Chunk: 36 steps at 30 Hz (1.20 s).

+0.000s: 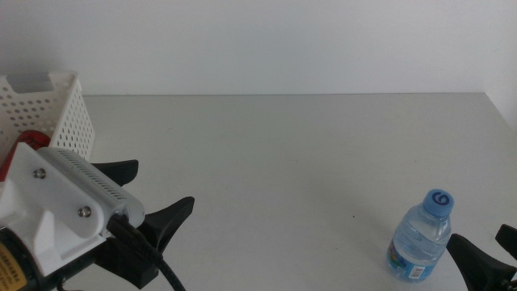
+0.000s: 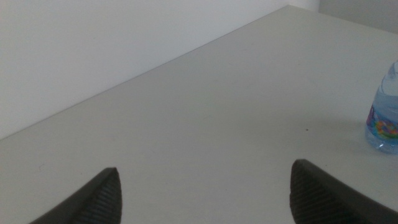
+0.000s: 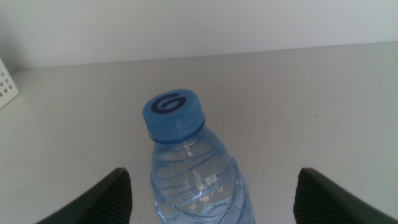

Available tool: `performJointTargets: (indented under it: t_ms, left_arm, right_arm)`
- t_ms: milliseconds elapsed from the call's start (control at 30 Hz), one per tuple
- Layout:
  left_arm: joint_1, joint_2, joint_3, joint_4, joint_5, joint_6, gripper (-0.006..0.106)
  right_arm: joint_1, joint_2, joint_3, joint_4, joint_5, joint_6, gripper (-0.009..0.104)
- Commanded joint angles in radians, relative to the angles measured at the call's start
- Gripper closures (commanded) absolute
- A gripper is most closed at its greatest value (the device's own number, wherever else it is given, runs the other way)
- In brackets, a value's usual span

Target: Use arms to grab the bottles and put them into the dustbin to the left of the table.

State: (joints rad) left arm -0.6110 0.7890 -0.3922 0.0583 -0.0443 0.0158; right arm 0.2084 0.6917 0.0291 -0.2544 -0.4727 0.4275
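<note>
While the water bottle (image 3: 189, 165) stands upright near the table's (image 1: 307, 170) right front, just beyond the spread right claw (image 1: 485, 257) tips, it could be tipped by an off-centre close — left claw (image 1: 149, 198), spread and empty, waits beside the basket (image 1: 56, 113).

The upright water bottle (image 3: 196, 168) stands just ahead of the right claw's (image 3: 211, 196) open jaws.

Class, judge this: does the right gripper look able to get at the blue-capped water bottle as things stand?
Probably yes: the right gripper is open, the water bottle stands upright just ahead of its jaws, and nothing blocks it.
</note>
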Motion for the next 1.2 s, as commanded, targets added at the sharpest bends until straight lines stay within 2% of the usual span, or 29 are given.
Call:
performJointTargets:
  t_ms: [0,133,333,700,833,1067,1167]
  left_arm:
    - [-0.002,-0.002,-0.029,0.0,-0.072,-0.016,0.008]
    - [-0.002,-0.002,-0.029,0.0,-0.072,-0.016,0.008]
    - [-0.002,-0.002,-0.029,0.0,-0.072,-0.016,0.008]
    - [-0.002,-0.002,-0.029,0.0,-0.072,-0.016,0.008]
    - [-0.002,-0.002,-0.029,0.0,-0.072,-0.016,0.008]
    - [-0.002,-0.002,-0.029,0.0,-0.072,-0.016,0.008]
    - [-0.002,-0.002,-0.029,0.0,-0.072,-0.016,0.008]
  right_arm:
    - [0.003,0.005,-0.01,-0.007,-0.065,-0.001,0.028]
    - [0.003,0.006,-0.01,-0.056,-0.077,-0.066,0.028]
    - [0.003,0.011,-0.01,-0.127,-0.147,-0.067,0.027]
    - [0.003,0.128,-0.01,-0.136,-0.221,-0.088,0.011]
    - [0.003,0.208,-0.011,-0.109,-0.297,-0.147,0.011]
    - [0.003,0.35,-0.012,0.051,-0.403,-0.299,0.011]
    - [0.003,0.392,-0.012,0.046,-0.471,-0.296,0.011]
